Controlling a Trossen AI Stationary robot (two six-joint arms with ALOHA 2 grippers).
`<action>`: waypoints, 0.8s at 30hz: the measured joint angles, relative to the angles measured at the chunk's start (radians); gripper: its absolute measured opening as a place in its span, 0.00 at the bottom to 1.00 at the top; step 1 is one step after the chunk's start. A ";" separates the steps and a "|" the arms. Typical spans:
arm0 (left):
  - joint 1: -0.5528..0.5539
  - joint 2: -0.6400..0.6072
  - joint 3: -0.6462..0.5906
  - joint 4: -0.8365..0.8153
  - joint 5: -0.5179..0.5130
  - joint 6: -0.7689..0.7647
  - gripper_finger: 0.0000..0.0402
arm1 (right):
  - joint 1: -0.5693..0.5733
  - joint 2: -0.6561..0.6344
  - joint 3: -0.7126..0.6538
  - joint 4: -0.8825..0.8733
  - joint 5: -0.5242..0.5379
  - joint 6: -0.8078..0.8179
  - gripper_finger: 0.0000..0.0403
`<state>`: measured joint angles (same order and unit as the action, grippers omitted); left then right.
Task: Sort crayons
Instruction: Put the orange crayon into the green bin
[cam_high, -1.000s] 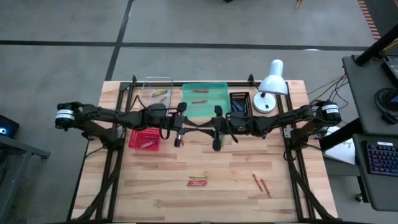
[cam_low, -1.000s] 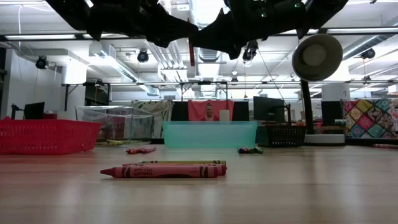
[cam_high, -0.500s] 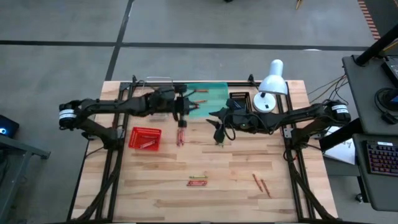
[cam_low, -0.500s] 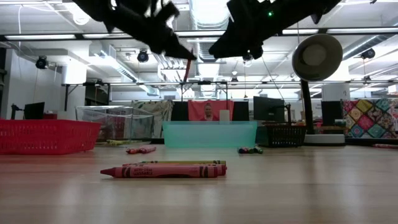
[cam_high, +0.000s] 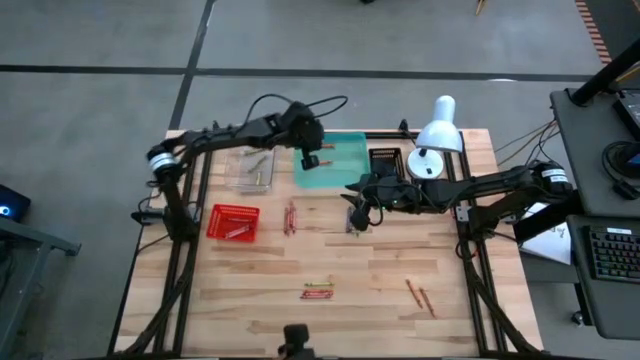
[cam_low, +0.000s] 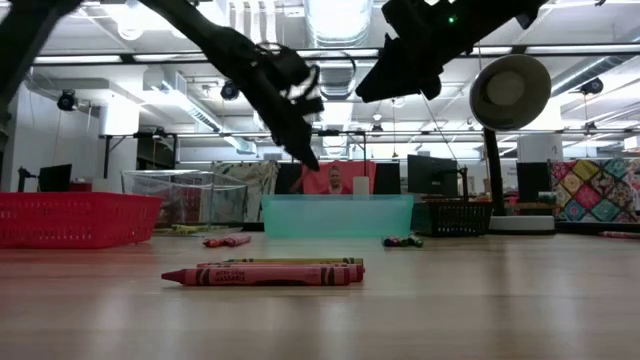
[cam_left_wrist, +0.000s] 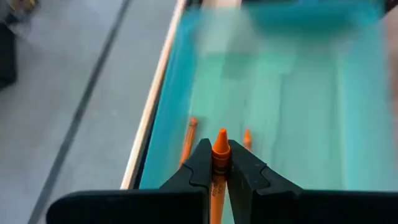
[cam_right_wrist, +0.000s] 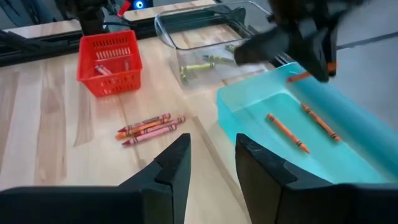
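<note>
From above, your left gripper (cam_high: 311, 160) hangs over the teal tray (cam_high: 350, 150); the right gripper (cam_high: 356, 216) sits mid-table, and crayons (cam_high: 318, 292) lie near the front edge. At table height, that crayon pair (cam_low: 265, 272) lies well in front of the tray. Your left wrist view shows the fingers (cam_left_wrist: 196, 167) clamped on an orange crayon (cam_left_wrist: 219, 163) above the tray. Your right wrist view shows fingers (cam_right_wrist: 176, 167) parted, holding nothing, beside the teal tray.
</note>
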<state>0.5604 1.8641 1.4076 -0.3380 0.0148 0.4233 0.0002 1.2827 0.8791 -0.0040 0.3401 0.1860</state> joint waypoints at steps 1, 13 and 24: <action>0.008 0.030 0.032 -0.027 0.001 0.008 0.01 | 0.001 0.000 0.000 0.000 0.000 0.000 0.28; 0.031 0.219 0.230 -0.160 0.030 0.040 0.00 | 0.004 0.001 0.000 -0.019 -0.003 0.003 0.23; 0.031 0.224 0.206 -0.167 0.038 -0.015 0.09 | 0.004 0.002 0.000 -0.026 -0.003 0.015 0.24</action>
<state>0.5911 2.0876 1.6131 -0.5047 0.0528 0.4080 0.0044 1.2846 0.8791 -0.0296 0.3374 0.2012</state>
